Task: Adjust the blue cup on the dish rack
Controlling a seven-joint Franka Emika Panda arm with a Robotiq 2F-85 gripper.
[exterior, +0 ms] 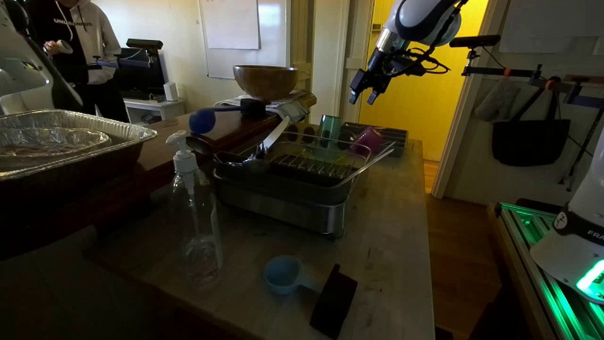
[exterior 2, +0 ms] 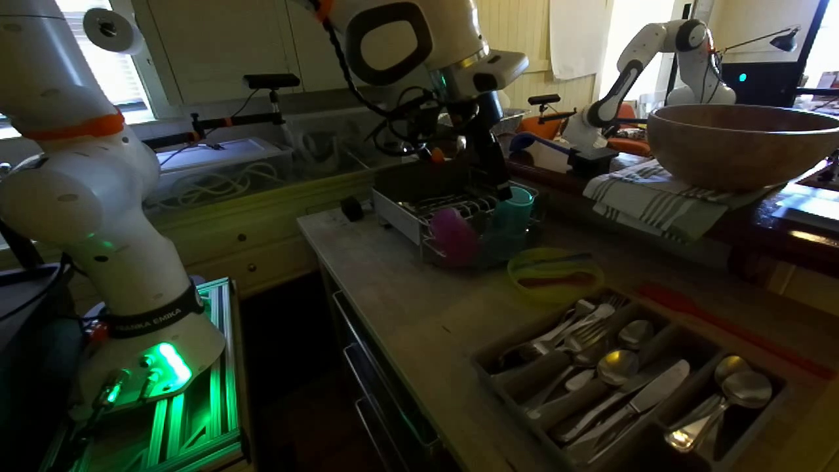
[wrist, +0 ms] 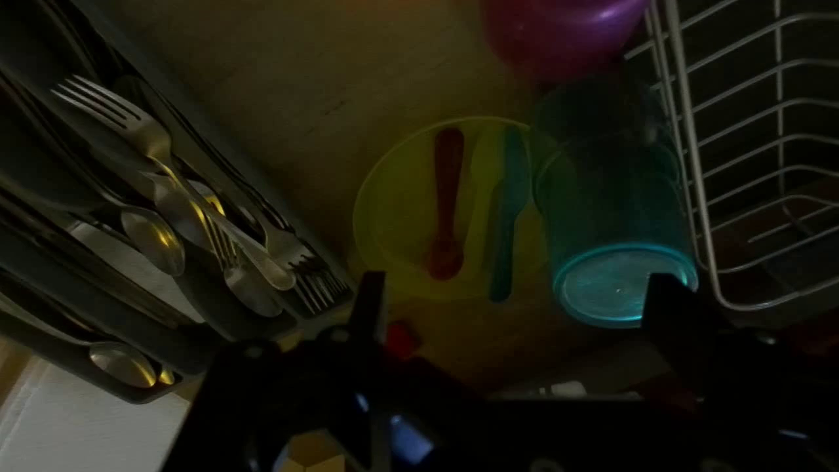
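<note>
Your gripper (exterior: 362, 98) is hovering higher than the dish rack (exterior: 278, 208), spread and empty; the blue cup (wrist: 616, 203) is showing base-up just outside that rack, adjusting apparently all remaining

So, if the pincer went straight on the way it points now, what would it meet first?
Probably the blue cup: in the wrist view, one finger of the open pincer overlaps its near end, though depth is unclear. The gap itself seems to face the yellow dish beyond.
</note>
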